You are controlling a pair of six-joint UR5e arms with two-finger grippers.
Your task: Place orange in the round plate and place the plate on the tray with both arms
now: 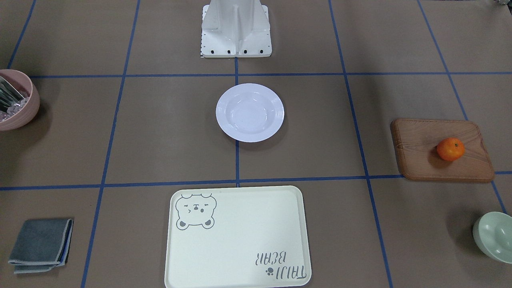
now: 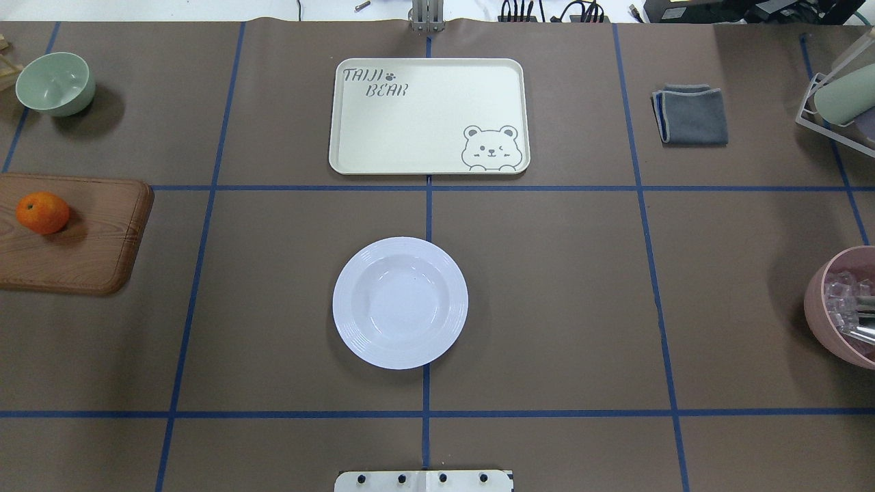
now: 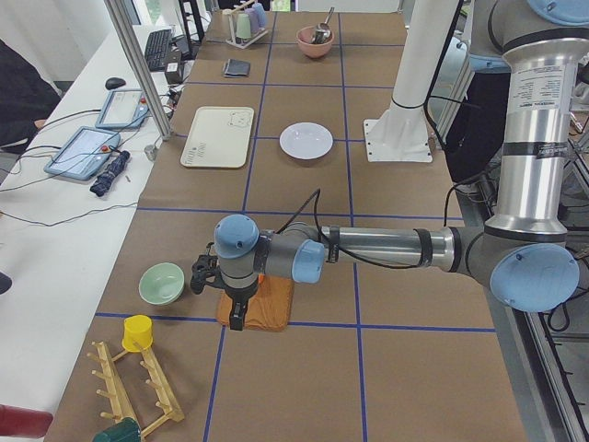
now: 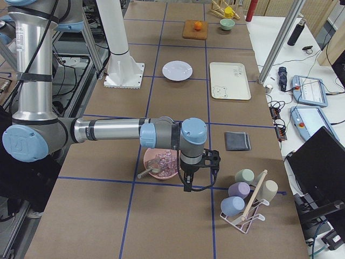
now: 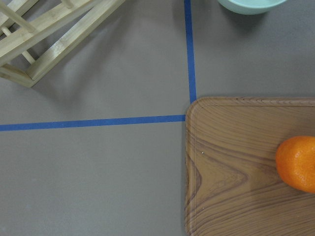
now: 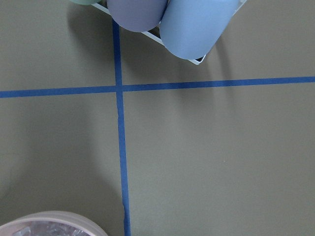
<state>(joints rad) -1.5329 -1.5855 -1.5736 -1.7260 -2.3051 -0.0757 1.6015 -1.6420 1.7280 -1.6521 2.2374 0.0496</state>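
The orange (image 1: 450, 149) (image 2: 42, 212) lies on a brown wooden board (image 1: 416, 148) at the table's left end. In the left wrist view the orange (image 5: 298, 163) sits at the right edge, with no fingers showing. The round plate (image 1: 250, 112) (image 2: 400, 302) stands empty at the table's middle. Beyond it lies the tray (image 2: 428, 116) (image 1: 238, 236), also empty. My left gripper (image 3: 237, 315) hangs over the board's end, seen only from the side, so I cannot tell its state. My right gripper (image 4: 188, 186) hangs beside the pink bowl (image 4: 160, 163); I cannot tell its state either.
A pale green bowl (image 2: 55, 83) stands past the board. A folded grey cloth (image 2: 690, 114) lies right of the tray. The pink bowl (image 2: 841, 307) holds clear pieces at the right end. A cup rack (image 4: 245, 199) and a wooden rack (image 3: 138, 387) stand at the table's ends.
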